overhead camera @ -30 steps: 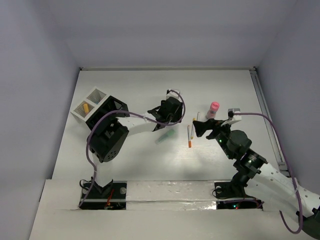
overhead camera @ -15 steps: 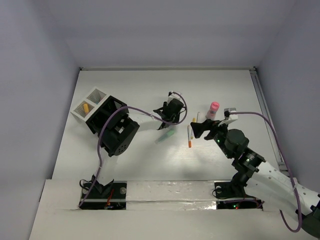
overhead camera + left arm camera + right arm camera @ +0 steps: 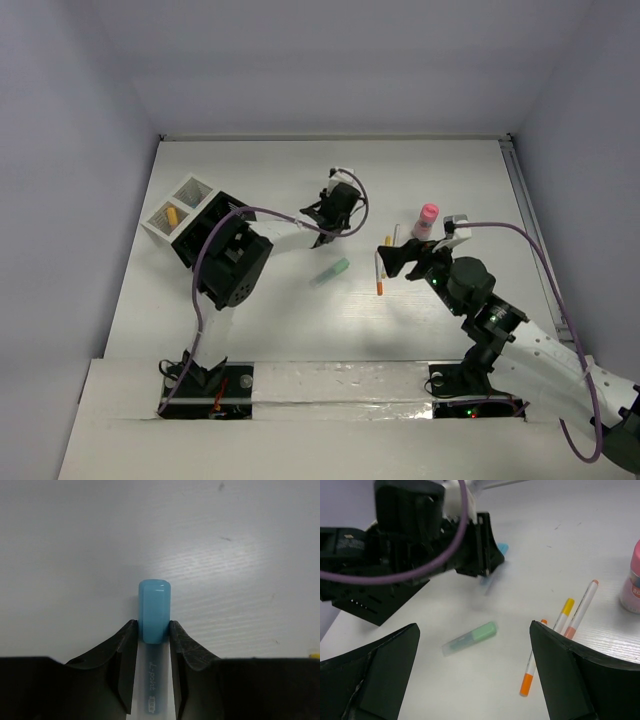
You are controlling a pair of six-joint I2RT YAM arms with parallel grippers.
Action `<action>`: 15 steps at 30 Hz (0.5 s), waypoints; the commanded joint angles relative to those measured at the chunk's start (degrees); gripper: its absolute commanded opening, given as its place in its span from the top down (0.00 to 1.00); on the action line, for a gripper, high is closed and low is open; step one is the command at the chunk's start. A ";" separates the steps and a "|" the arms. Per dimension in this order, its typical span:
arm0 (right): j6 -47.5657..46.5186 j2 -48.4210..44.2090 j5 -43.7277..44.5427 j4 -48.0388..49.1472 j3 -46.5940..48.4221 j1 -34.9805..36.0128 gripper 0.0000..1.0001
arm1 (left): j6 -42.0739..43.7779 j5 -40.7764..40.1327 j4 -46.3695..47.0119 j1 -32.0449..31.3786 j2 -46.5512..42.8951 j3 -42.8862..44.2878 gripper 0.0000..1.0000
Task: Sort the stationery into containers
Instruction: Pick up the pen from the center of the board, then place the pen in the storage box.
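My left gripper point(image 3: 334, 212) is shut on a blue marker point(image 3: 154, 611), with its cap sticking out past the fingertips above the table. The blue cap also shows in the right wrist view point(image 3: 502, 548). A green marker point(image 3: 332, 270) lies on the table just near of the left gripper; it also shows in the right wrist view point(image 3: 470, 638). My right gripper point(image 3: 395, 258) is open and empty, hovering over thin white pens: one orange-ended point(image 3: 532, 667), one yellow-ended point(image 3: 564, 611) and one pink-ended point(image 3: 583, 602). A small pink-capped bottle point(image 3: 427, 218) stands behind them.
A black slotted organiser point(image 3: 212, 230) and white mesh cups point(image 3: 180, 205) stand at the far left, with an orange item point(image 3: 171, 214) in one cup. The left arm's elbow point(image 3: 232, 268) hangs near the organiser. A rail runs along the table's right edge point(image 3: 530, 220).
My left gripper has moved away from the green marker toward the back of the table with the blue marker in it. My right gripper has shifted slightly left.
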 commanded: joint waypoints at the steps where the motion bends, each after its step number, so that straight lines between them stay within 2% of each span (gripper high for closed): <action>1: -0.97 0.10 -1.17 3.61 0.17 -0.30 0.03 | 1.95 -2.90 2.46 4.10 -10.66 3.17 0.81; 5: -0.80 0.62 -1.77 3.61 0.34 -0.30 0.03 | 2.75 -4.83 1.41 8.58 -18.31 1.51 0.81; 9: -0.36 0.54 -3.80 4.40 0.08 -0.30 0.04 | 0.64 -2.47 0.28 17.18 -28.07 -2.54 0.80; 10: -0.27 0.62 -3.80 4.31 0.08 -0.30 0.04 | 0.12 -1.68 -0.43 21.47 -31.65 -2.98 0.80; 15: 0.08 -0.60 -6.00 3.69 0.52 -0.30 0.04 | 1.07 -1.06 -2.97 33.44 -38.80 -5.54 0.78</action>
